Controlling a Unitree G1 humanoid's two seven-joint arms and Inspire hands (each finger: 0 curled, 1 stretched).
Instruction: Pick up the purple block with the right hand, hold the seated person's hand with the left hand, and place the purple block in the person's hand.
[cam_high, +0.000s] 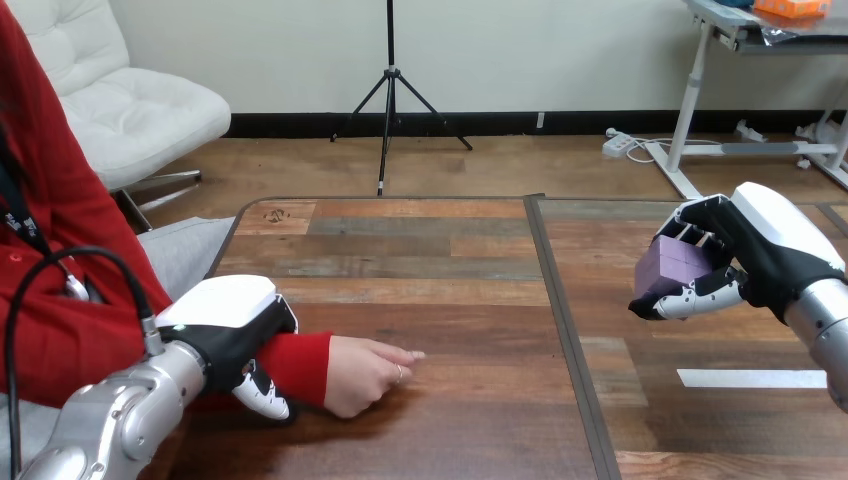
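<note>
The purple block is off the table at the right, gripped between the curled fingers and thumb of my right hand. At the lower left my left hand lies over the person's red-sleeved wrist, with its thumb curled round the sleeve. The person's hand rests on the wooden table in a loose fist, knuckles pointing right.
A dark seam runs front to back through the tabletop between the two hands. A strip of white tape lies on the table under my right forearm. The person sits at the left edge.
</note>
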